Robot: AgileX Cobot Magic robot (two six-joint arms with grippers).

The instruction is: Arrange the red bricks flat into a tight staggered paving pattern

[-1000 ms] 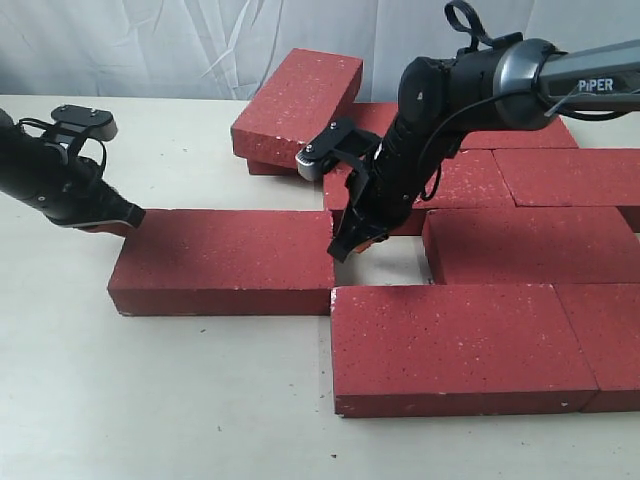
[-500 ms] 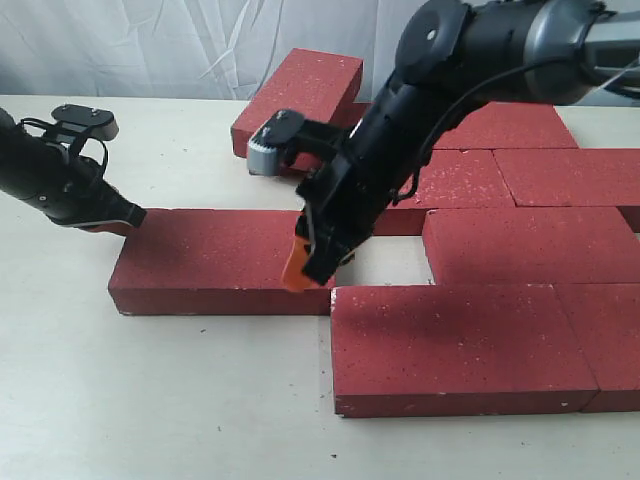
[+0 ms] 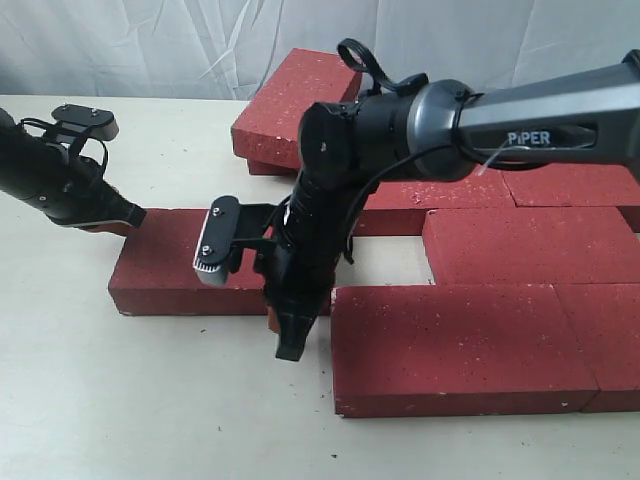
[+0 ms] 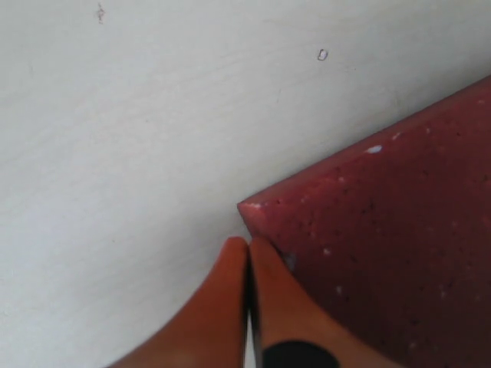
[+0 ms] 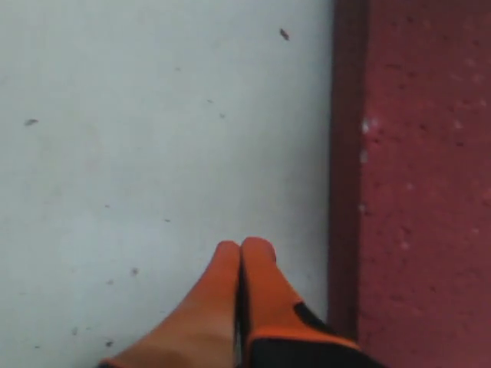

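Left gripper (image 4: 247,247): jaws pressed fully together, nothing between them. The tips sit at the far left corner of the loose brick (image 3: 195,262), touching or a hair off (wrist view won't settle it). That brick lies flat on the table (image 3: 140,400), left of the paved group.

Right gripper (image 5: 242,249): jaws also together, empty. The tips point down at bare table, just beside a brick's side face and clear of it. In the exterior view they hang just left of the left end of the front-row brick (image 3: 450,345), right below the loose brick's near right corner. The right arm (image 3: 400,120) reaches across the middle and hides the loose brick's right end.

The other red bricks, all flat unless noted:
- Front row: the front-row brick with a second brick (image 3: 612,340) butted against its right end, cut off by the frame.
- Middle row: one brick (image 3: 530,245), offset from the front joint. Bare table shows between it and the loose brick.
- Back row: two bricks end to end (image 3: 445,190) (image 3: 570,175), tight against the middle row.
- Toward the table's far edge: a tilted brick (image 3: 300,95) propped on a lower brick (image 3: 262,166).
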